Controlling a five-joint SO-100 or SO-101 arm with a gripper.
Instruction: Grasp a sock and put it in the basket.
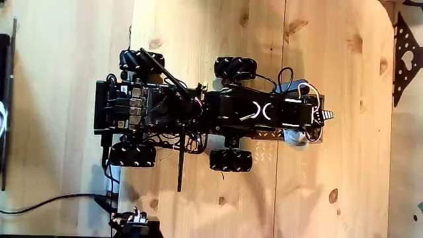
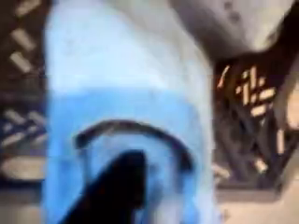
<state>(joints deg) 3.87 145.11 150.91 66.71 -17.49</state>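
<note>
Overhead, the fixed view shows a wheeled robot (image 1: 198, 116) lying lengthwise across the middle of a pale wooden worktop (image 1: 330, 53), four black roller wheels at its corners. Its black arm (image 1: 258, 111) stretches along the chassis toward the worktop's right edge. The gripper (image 1: 316, 116) sits at the arm's right end, directly over the basket (image 1: 264, 135), whose dark lattice wall shows along the chassis' lower side.

Claw state: cannot tell. In the fixed view a ridged finger sticks out to the right of the wrist housing, but not enough shows to judge the claw; the wrist view is badly blurred.

Sock (image 1: 295, 137): a small pale patch showing just below the gripper, at the basket's right end. The claw is not holding it; whether it is touching it cannot be told.

Wrist view: the light blue sock fills the middle of the frame, with the basket's dark lattice (image 2: 248, 112) behind it on both sides.

A black perforated plate (image 1: 404, 56) lies at the worktop's top right corner, well apart from the robot.
</note>
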